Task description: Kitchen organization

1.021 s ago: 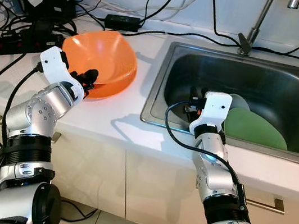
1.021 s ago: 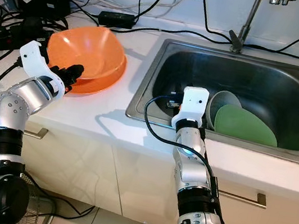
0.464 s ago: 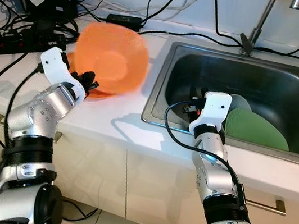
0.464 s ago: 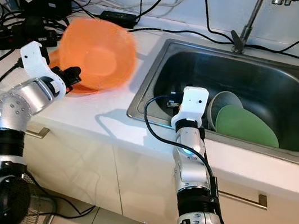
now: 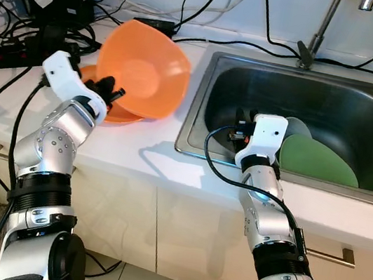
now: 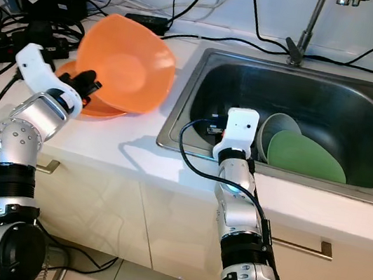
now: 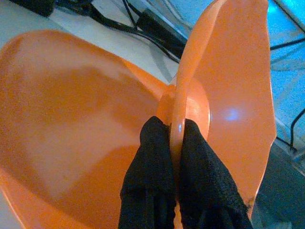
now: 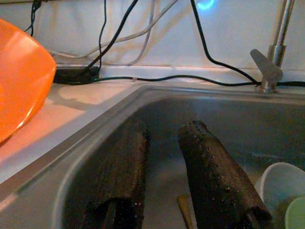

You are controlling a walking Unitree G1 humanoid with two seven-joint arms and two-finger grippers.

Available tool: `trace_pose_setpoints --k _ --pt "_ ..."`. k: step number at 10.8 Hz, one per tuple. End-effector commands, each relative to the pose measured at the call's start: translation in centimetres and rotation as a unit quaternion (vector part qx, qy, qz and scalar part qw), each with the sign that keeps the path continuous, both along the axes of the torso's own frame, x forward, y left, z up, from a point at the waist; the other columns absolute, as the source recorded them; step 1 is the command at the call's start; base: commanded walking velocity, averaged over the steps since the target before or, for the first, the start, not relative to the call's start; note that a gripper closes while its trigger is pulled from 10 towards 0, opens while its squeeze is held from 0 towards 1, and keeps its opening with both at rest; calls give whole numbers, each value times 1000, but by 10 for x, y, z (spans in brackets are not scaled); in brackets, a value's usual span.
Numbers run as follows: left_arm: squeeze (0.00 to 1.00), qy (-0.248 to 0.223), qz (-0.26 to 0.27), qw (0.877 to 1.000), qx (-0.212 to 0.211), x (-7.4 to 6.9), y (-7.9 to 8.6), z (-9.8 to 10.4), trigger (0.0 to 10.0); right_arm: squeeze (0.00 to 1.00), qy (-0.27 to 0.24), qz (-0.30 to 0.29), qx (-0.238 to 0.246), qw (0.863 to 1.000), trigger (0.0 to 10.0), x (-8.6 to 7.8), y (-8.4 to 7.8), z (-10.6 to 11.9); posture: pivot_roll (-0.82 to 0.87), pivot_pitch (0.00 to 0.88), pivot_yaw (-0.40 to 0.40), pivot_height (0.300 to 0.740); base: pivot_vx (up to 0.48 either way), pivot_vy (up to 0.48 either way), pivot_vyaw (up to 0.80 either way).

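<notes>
two orange bowls on my counter at about ten o'clock: my left gripper [image 7: 174, 157] is clamped on the rim of the upper orange bowl [image 5: 144, 73], which stands tilted on edge above the second orange bowl [image 5: 100, 105] lying flat beneath it. at one o'clock my right gripper [image 8: 164, 171] hangs over the near left corner of the sink [image 5: 364, 93], fingers apart and holding nothing. a green plate [image 5: 318, 161] leans against a pale cup [image 5: 299, 126] inside the basin. black cables [image 5: 41, 25] crowd eleven o'clock.
</notes>
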State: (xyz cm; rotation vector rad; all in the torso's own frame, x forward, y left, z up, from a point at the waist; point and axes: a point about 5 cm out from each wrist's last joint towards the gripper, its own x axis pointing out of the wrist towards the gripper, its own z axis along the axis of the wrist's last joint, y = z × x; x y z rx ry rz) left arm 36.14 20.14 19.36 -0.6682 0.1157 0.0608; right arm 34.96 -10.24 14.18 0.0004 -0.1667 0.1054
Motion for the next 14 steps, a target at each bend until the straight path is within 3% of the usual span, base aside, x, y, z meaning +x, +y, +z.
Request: trace_pose_setpoints --k 1,4,6,7,10,12,13,14 --pt "0 -29 17 999 -12 1 3 11 0 0 -8 1 10 1000 10000 3 3 7 96 0 70 740 0 0 0" --pt "0 -93 43 994 -34 -2 7 25 0 0 -10 4 9 1000 10000 4 3 8 95 0 67 740 0 0 0" --pt "0 -175 25 984 -10 -8 -8 42 10000 0 -20 -2 7 1000 10000 6 -2 12 92 0 66 740 0 0 0" --pt "0 -183 5 983 -3 -9 -19 42 10000 1000 -28 -4 8 1000 10000 7 -6 18 89 0 67 740 0 0 0" --pt "0 -192 -37 981 13 -10 -47 38 10000 1000 -67 -3 26 997 10000 13 -16 47 81 0 71 740 0 0 0" --pt "0 -194 -50 979 25 -11 -56 37 10000 1000 -84 -1 33 996 10000 15 -20 62 83 0 73 740 0 0 0" --pt "0 -194 -59 979 31 -11 -61 36 10000 0 -79 15 68 994 10000 16 -19 73 80 0 79 740 0 0 0" --pt "0 -195 -62 978 30 -11 -63 36 10000 0 -60 28 127 990 10000 17 -17 76 80 0 80 740 0 0 0"
